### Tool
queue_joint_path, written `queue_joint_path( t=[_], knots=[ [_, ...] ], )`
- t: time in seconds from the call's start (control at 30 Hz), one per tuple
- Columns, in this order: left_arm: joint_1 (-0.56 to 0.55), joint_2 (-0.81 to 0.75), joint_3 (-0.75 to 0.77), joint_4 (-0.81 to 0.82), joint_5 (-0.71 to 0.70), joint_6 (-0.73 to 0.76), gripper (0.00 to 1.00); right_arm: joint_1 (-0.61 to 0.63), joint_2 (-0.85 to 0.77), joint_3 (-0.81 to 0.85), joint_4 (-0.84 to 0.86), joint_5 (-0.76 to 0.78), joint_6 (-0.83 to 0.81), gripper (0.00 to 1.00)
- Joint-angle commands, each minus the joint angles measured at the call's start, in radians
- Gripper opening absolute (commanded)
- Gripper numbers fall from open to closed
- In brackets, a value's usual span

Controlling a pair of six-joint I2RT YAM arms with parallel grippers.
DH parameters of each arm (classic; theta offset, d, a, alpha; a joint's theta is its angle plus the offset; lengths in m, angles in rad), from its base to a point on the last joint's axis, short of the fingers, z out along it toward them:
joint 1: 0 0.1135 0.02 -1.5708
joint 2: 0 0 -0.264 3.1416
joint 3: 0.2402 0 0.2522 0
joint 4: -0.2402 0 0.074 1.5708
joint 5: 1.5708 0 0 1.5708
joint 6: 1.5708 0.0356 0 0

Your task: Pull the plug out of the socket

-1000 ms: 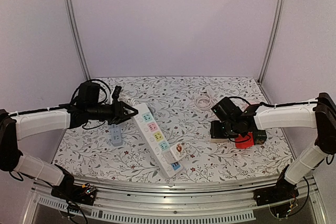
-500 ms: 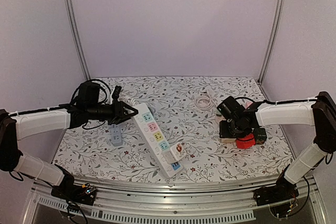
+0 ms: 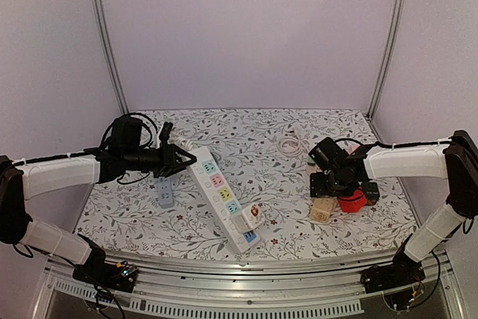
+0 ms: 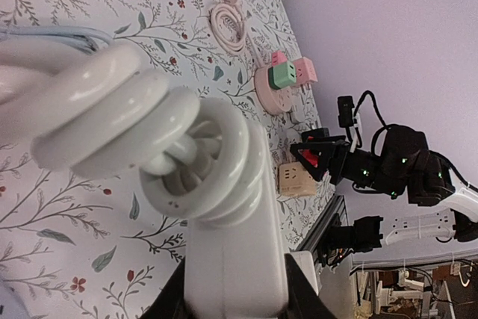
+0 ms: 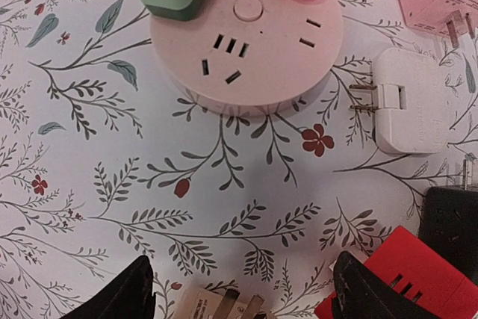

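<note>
Flowery tablecloth [image 3: 272, 177] under lilac walls, pretty busy spread; your left gripper [image 3: 179, 160] is clamped on the cord end of the power strip [image 3: 222, 198], holding that end up off the table on the left; your right gripper [image 5: 243, 278] hangs over the right side with its jaws spread wide and nothing in them; the beige plug [image 3: 323, 210] lies loose on the cloth right under it, prongs bare, just beside the red plug [image 3: 351, 201]; so I'd say that one's off and dropped, release step basically done. Looks to me like a white plug [image 3: 253, 217] with an orange mark sits in the strip near its close end; if that's next, you'd need to lift the right arm clear of the pile, swing across, grab it square and pull straight up while the left holds firm; cock it sideways and the strip may just come along.
</note>
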Motion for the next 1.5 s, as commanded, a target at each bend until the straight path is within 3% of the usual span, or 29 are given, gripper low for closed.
queue_joint_path(
  t=[0.0, 0.3, 0.67, 1.07, 1.47],
  knots=[
    [0.015, -0.008, -0.022, 0.013, -0.091, 0.113, 0.0, -0.007, -0.03, 0.028, -0.024, 0.017, -0.01, 0.82],
    [0.017, -0.009, -0.016, 0.016, -0.091, 0.111, 0.0, 0.021, -0.122, 0.067, -0.005, -0.08, -0.074, 0.84],
    [0.016, 0.001, -0.011, 0.015, -0.084, 0.111, 0.0, 0.269, -0.271, 0.097, 0.177, -0.286, -0.284, 0.96],
    [0.017, 0.0, -0.013, 0.023, -0.076, 0.109, 0.0, 0.424, -0.034, 0.17, 0.286, -0.43, -0.282, 0.99],
    [0.016, -0.007, -0.018, 0.035, -0.061, 0.12, 0.0, 0.438, 0.118, 0.191, 0.361, -0.533, -0.269, 0.95]
  ],
)
